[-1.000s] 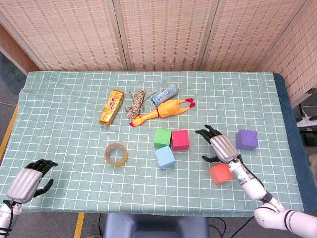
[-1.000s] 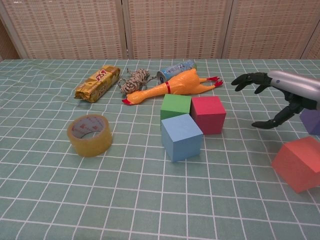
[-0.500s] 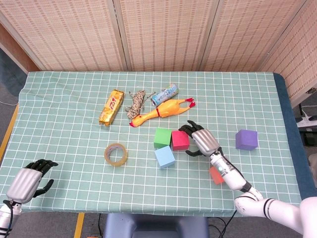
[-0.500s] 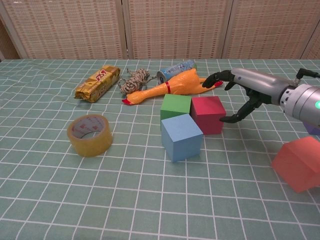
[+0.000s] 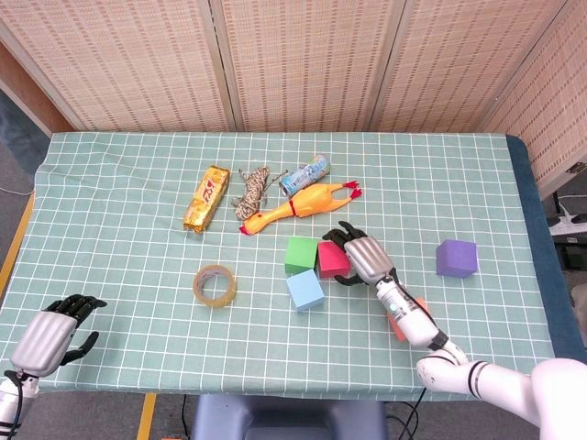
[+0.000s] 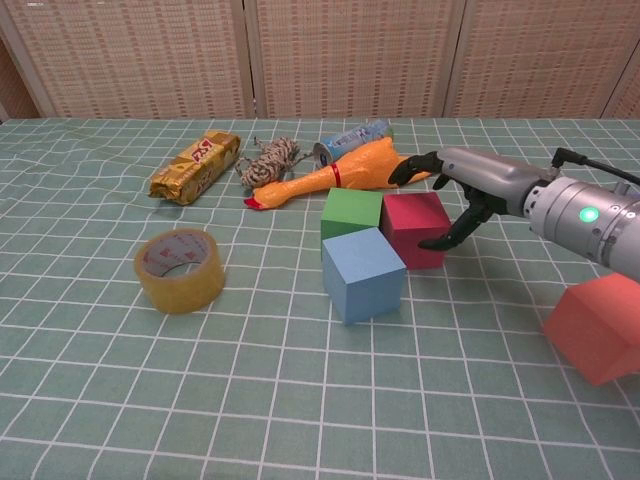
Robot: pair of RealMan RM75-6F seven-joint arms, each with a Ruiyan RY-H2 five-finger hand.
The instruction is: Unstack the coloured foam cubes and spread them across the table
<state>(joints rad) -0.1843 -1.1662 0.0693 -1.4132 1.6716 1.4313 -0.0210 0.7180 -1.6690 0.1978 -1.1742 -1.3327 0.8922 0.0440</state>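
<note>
Now your right hand (image 6: 455, 200), fingers spread and holding nothing, brackets the magenta foam cube (image 6: 417, 229) from its right; the cube sits beside the green foam cube (image 6: 351, 212) mid-bench (image 5: 119, 220). Left hand (image 5: 53, 332) idles far off, loosely curled, empty.

Three cubes (image 5: 316, 266) clustered mid-table; tape roll (image 5: 215, 285) left; toy chicken (image 5: 298, 207) behind

Woven cane screen panels (image 5: 303, 64) stand at twelve o'clock behind the worktop (image 5: 119, 183), which wears a green checked cloth.
</note>
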